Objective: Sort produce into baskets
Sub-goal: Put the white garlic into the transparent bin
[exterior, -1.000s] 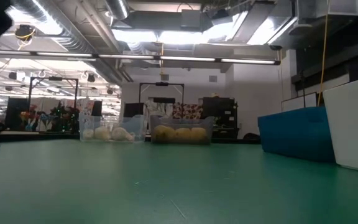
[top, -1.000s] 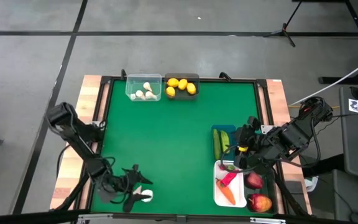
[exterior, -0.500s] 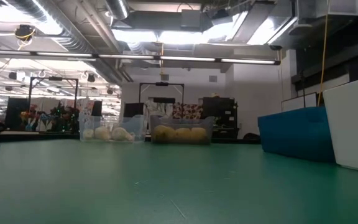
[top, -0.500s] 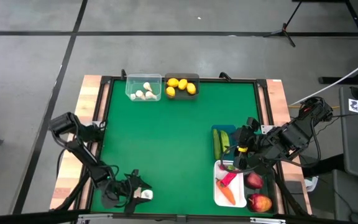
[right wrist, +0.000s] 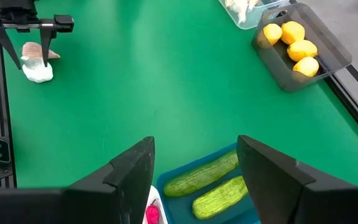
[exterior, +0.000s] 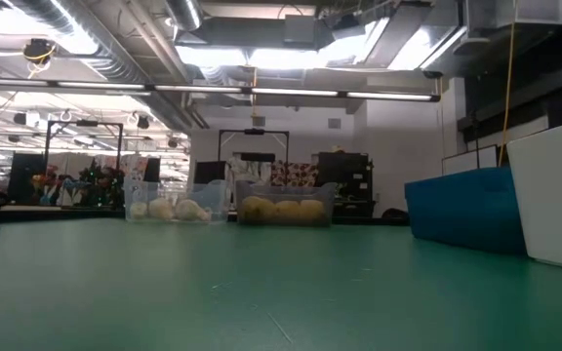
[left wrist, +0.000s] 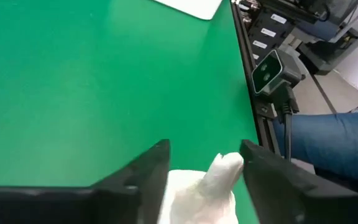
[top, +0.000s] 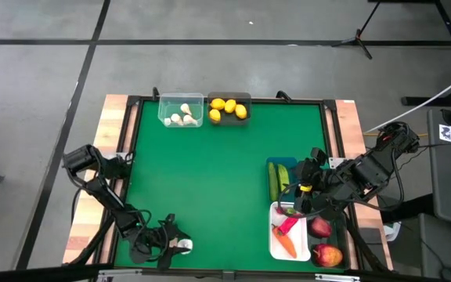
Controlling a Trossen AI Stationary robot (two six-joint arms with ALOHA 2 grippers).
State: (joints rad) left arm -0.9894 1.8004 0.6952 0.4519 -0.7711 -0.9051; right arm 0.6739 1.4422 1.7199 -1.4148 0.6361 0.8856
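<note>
A white garlic bulb (left wrist: 207, 186) lies on the green table near its near left corner. My left gripper (top: 172, 244) is low over it and closing on it. My right gripper (right wrist: 194, 180) hangs open with nothing in it, above the blue basket (top: 280, 178) that holds two green cucumbers (right wrist: 213, 183). At the far edge stand a clear basket (top: 181, 111) with garlic bulbs and a dark grey basket (top: 229, 110) with yellow lemons. A white basket (top: 276, 243) at the near right holds a carrot and a red pepper. Two red apples (top: 323, 239) lie just beside it. My left gripper has the garlic bulb between its two fingers (left wrist: 145, 177), one on each side of the bulb's body (left wrist: 185, 190). The fingers slant down from the table's left side. The bulb rests on the table, its stem (left wrist: 229, 165) pointing away from the wrist.
A small camera (left wrist: 272, 71) is mounted on the table's black frame at the near edge, close to the left gripper. A person's leg in blue jeans (left wrist: 334, 137) is just beyond that edge. The middle of the green table (top: 210, 172) is bare.
My left gripper has sunk toward the table and shifted slightly toward the near edge, coming down around the garlic bulb, and its fingers have drawn in on it. The bulb has stayed where it lay.
</note>
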